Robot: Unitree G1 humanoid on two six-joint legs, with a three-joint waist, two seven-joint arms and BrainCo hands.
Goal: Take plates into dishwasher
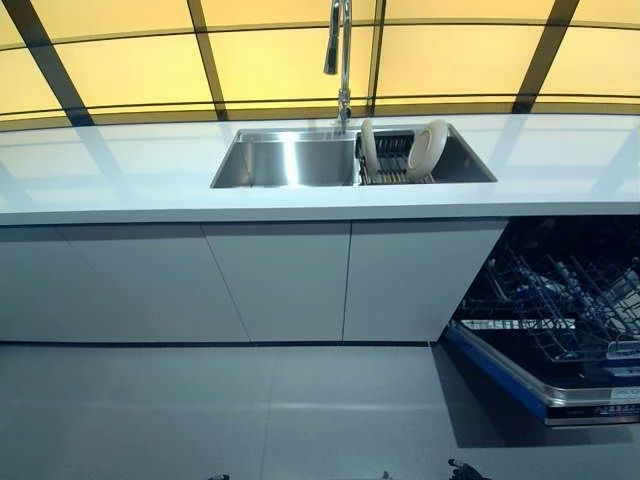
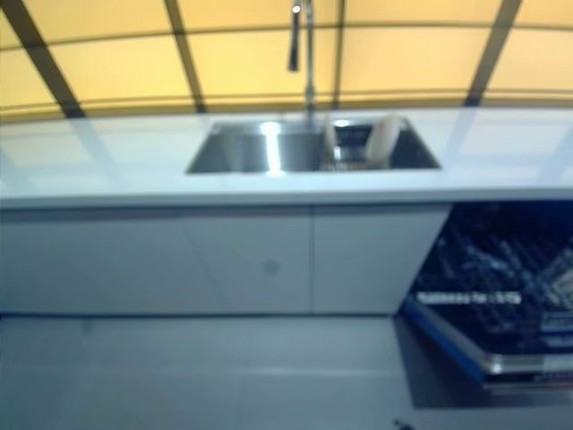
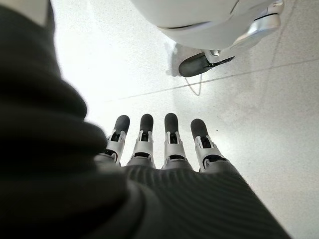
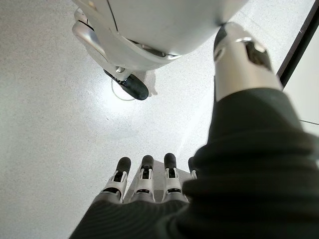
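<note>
Right of the steel sink basin, two cream round plates upright in a wire rack, draining; open dishwasher below-right. Left hand, right hand hanging slack-fingered, empty.

A: What is cut off at the frame edges?
B: The dishwasher, open at the lower right, runs past the right edge; its lower rack shows only in part. The tap loses its top at the upper edge.

A: What is hidden?
B: The two plates stand in the sink's drying rack, their lower edges behind the sink wall. How many more the rack holds cannot be told.

A: And the hands?
B: Left hand and right hand show straight fingers over bare floor; each palm lies under its dark cover. The right eye view is blurred throughout.
</note>
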